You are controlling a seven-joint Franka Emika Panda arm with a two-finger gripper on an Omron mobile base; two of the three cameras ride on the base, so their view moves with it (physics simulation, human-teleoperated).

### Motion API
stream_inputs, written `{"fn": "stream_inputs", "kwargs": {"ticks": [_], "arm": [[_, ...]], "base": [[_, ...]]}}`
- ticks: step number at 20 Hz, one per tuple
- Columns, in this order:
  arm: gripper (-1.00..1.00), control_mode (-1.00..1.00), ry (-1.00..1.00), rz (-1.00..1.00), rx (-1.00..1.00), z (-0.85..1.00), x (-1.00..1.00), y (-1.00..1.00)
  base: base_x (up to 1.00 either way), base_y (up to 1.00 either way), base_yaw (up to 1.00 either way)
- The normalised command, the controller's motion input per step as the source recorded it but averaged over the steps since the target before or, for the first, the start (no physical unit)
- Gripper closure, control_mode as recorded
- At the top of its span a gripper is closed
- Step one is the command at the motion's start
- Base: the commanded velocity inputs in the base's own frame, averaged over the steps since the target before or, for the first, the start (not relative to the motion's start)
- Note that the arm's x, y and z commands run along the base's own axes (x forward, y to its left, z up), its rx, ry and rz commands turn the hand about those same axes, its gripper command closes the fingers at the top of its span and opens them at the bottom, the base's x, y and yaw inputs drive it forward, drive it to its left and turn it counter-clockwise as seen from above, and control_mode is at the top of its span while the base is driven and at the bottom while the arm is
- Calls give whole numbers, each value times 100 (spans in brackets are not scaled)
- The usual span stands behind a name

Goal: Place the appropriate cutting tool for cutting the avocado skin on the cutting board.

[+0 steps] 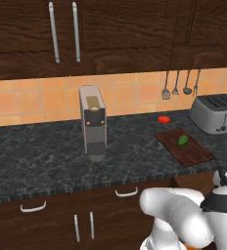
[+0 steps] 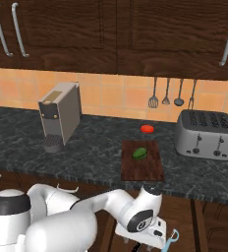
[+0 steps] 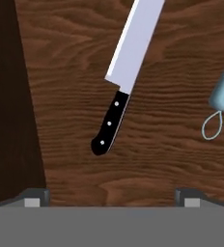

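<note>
- Gripper (image 3: 109,195): two dark fingertips (image 3: 33,197) far apart at the bottom corners of the hand view, spread wide, nothing between them.
- Straight ahead at 12 o'clock of the tips: a knife with a black riveted handle and long pale steel blade (image 3: 118,96), lying flat on a brown wood-grain surface (image 3: 172,159). Handle end is nearest the fingers; blade runs up toward 1 o'clock. No contact with the fingers.
- At 2–3 o'clock of the knife, well apart: a pale blue tool with a wire loop (image 3: 220,103), cut by the frame edge.
- Right base view: hand sits low, below the counter edge, in front of the dark lower cabinets.
- Dark reddish-brown rectangular cutting board (image 2: 142,167) on the black marbled counter (image 2: 91,147), small green oval avocado (image 2: 139,153) lying on it.
- Flat red round item (image 2: 147,129) at 12 o'clock of the board; silver toaster (image 2: 205,134) at 3 o'clock; grey coffee machine (image 2: 60,115) at 9 o'clock.
</note>
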Motion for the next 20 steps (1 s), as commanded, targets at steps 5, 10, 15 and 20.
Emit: {"fn": "stream_inputs", "kwargs": {"ticks": [5, 10, 15, 20], "arm": [[-100, -100, 0, -14, 0, -31, 7, 0], [-100, -100, 0, -9, 0, -33, 8, 10], [-100, -100, 0, -6, 0, -29, 5, 3], [-100, -100, 0, -3, 0, -34, 1, 2]], "base": [[0, 0, 0], [0, 0, 0], [0, 0, 0], [0, 0, 0]]}}
